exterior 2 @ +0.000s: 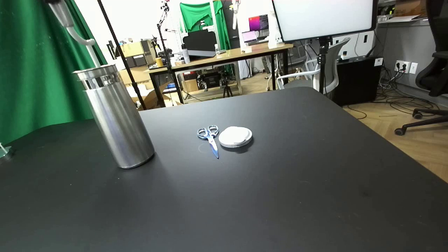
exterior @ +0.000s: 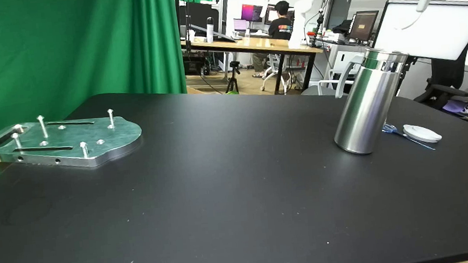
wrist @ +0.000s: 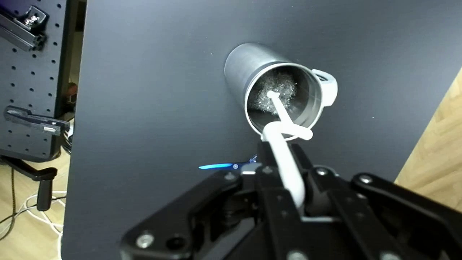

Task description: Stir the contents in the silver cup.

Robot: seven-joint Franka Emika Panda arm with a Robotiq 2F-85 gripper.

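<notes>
The silver cup [exterior: 368, 108] stands on the black table, with a light grey handle. It also shows in an exterior view [exterior 2: 120, 122] and in the wrist view [wrist: 249, 68]. Loose, glittery contents [wrist: 278, 88] lie inside it. My gripper [wrist: 280, 147] is shut on a white bent rod [wrist: 287, 166] above the cup. In the wrist view the rod's thin end lies over the cup's mouth. In an exterior view the rod [exterior 2: 82, 38] goes down behind the rim. Whether its tip touches the contents I cannot tell. The gripper is mostly cut off in both exterior views.
Blue scissors [exterior 2: 210, 136] and a white round disc [exterior 2: 235, 136] lie on the table near the cup. A flat metal plate with upright pegs [exterior: 71, 134] lies at the far side by the green curtain [exterior: 64, 48]. A large white screen [exterior: 443, 27] stands behind the table.
</notes>
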